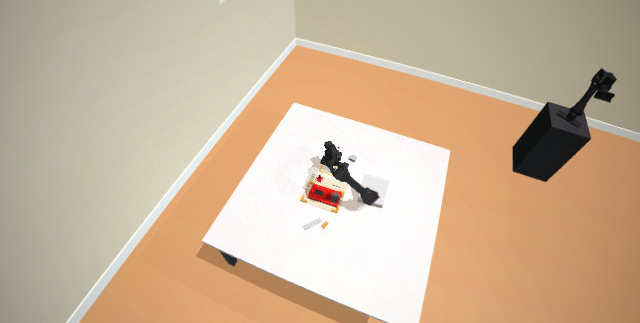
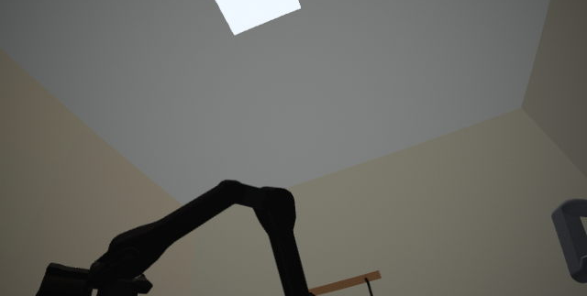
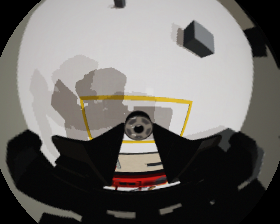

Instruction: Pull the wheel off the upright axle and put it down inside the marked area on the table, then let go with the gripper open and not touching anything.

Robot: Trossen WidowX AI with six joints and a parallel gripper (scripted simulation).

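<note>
The wheel [image 3: 139,123], a dark ring with a grey spoked face, is between the two fingertips, off the axle. My gripper [image 3: 138,125] is shut on it. In the wrist view it overlaps the near line of the marked area, a yellow outline [image 3: 136,98]; its height above the table is hard to tell. In the top view the outline is partly hidden by the arm. The red and cream base [image 1: 325,194] [image 3: 136,181] lies on the near side of the outline. The upright axle cannot be made out. The exterior view shows the arm but not the fingertips.
A grey block [image 1: 353,158] [image 3: 200,39] stands beyond the outline, with a small dark piece [image 3: 119,3] farther off. A pale grey plate [image 1: 379,185] lies by the arm's base. A grey strip [image 1: 312,223] and an orange piece [image 1: 325,224] lie near the red base.
</note>
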